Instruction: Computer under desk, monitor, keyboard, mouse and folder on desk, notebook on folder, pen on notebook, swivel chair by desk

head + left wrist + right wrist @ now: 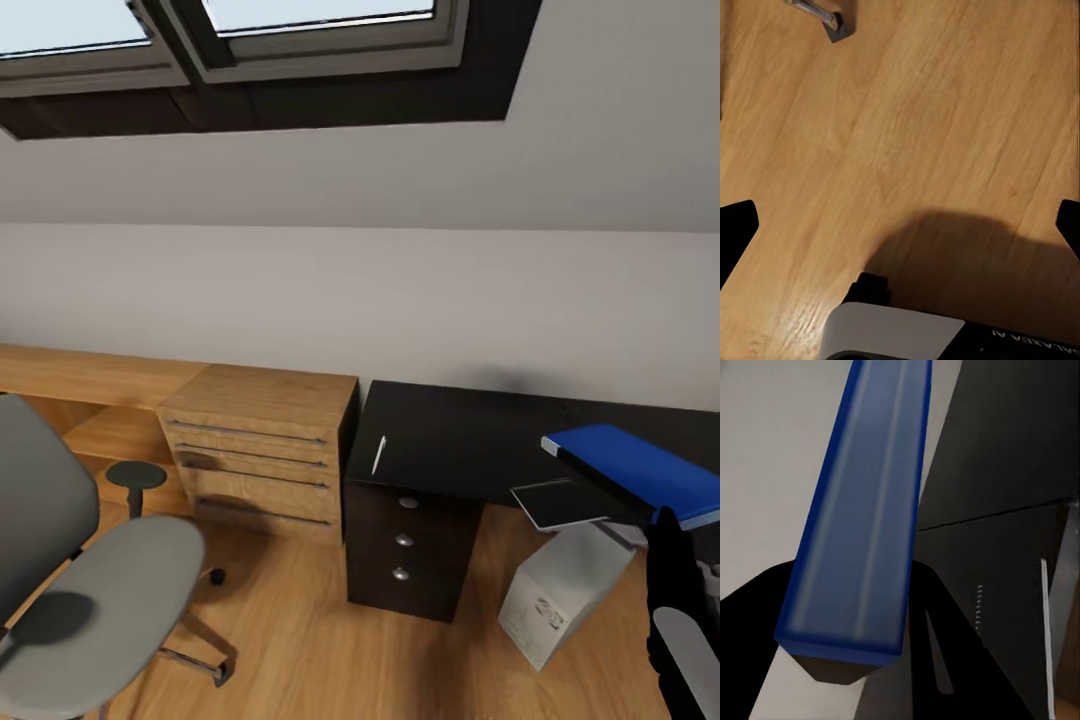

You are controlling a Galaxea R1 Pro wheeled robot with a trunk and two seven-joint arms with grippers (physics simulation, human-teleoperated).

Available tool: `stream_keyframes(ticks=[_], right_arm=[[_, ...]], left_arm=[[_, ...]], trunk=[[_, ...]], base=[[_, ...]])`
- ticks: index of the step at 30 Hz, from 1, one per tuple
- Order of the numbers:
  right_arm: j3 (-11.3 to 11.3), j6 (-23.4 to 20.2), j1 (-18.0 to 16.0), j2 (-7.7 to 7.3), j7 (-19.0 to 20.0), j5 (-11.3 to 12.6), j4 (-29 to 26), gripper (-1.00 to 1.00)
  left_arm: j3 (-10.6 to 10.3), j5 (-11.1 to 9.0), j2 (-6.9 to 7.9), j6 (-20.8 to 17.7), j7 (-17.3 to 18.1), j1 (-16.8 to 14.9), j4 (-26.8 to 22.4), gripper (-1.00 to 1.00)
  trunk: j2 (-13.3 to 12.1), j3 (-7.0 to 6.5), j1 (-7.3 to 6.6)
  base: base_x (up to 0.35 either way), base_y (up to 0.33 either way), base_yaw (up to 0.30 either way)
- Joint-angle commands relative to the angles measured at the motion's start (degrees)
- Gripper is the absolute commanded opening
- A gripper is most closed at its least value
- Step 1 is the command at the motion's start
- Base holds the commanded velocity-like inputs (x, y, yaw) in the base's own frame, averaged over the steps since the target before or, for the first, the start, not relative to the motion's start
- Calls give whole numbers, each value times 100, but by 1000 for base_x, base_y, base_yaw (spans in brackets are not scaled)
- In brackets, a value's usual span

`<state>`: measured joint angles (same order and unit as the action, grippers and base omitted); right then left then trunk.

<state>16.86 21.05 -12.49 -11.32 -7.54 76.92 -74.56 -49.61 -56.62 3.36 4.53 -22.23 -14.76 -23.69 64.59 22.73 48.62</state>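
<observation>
The blue folder hangs tilted over the right part of the black desk, with my right gripper shut on it. In the right wrist view the folder's spine runs between the dark fingers. The dark grey notebook lies at the desk's front edge, just under the folder. The thin pale pen rests on the desk's left end, also seen as the pen. The pale computer stands tilted on the floor below the desk. The grey swivel chair is at the left. My left gripper is open above the floor.
Light oak drawers stand left of the desk's dark drawer unit. A low oak shelf runs along the wall. A chair caster lies near my left gripper. Skylights sit in the sloped wall.
</observation>
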Motion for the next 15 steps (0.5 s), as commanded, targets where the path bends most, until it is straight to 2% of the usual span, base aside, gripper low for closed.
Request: stream_keyframes(ticks=[1,15], right_arm=[[-8,22,-5,-2,-19,24,-6,-100],[-15,23,-8,13,-19,32,72,-100]], left_arm=[[-48,-60,7,30,-36,-5,-13,100],[-48,-60,6,30,-36,-3,-13,100]], trunk=[[4,7,0],[4,7,0]], base=[[0,0,-297],[0,0,-297]])
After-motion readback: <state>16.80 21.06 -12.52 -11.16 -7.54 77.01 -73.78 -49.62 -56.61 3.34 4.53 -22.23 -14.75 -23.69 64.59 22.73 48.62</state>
